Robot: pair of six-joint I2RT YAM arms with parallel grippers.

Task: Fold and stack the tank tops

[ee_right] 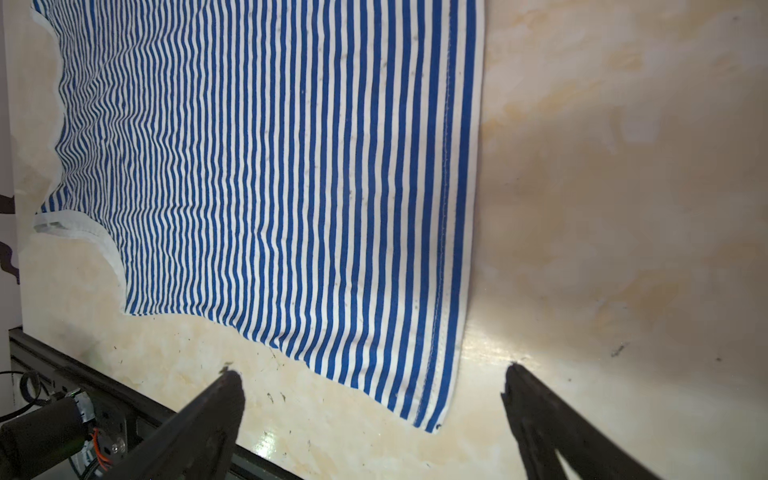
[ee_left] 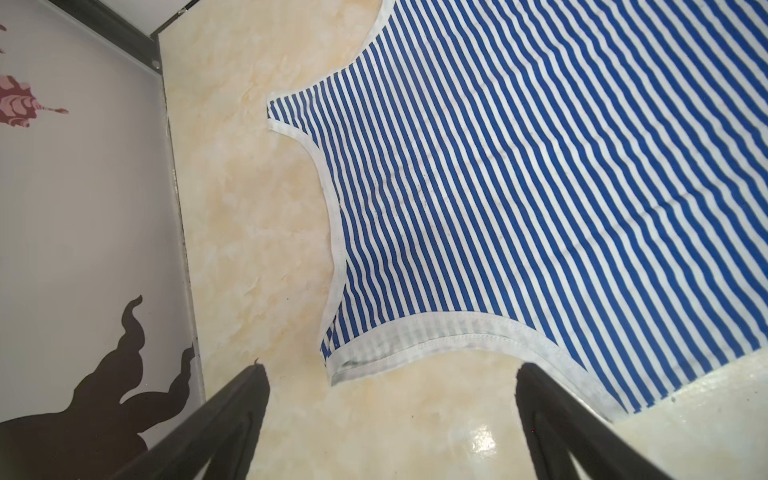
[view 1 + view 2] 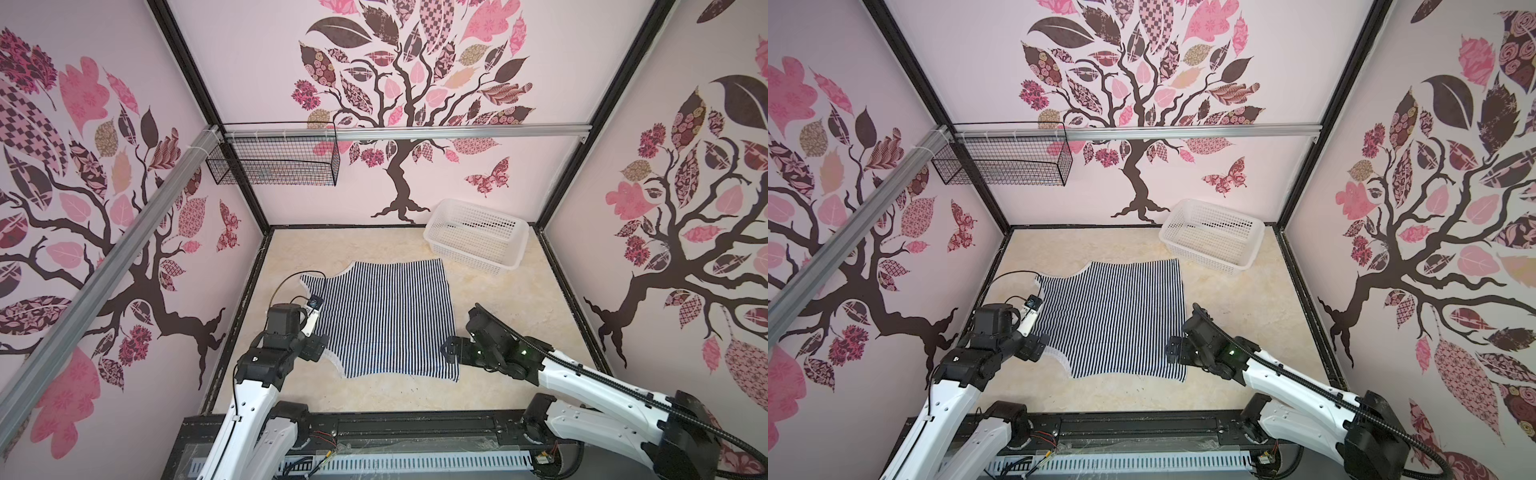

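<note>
Wrist views show left tool [image 2: 390, 368] and right tool [image 1: 372, 370] spread wide, empty, at tank top [image 3: 382, 316] corners.

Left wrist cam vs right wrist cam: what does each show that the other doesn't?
Left wrist only: stitching on the near white-banded shoulder strap; a broad pale wall panel with a brown tree decal. Right wrist only: the stitched straight hem; the black metal front rail. Both: the blue-and-white striped fabric tank top flat on the cream marbled table, plus that arm's open, empty hand (left hand, right hand).
</note>
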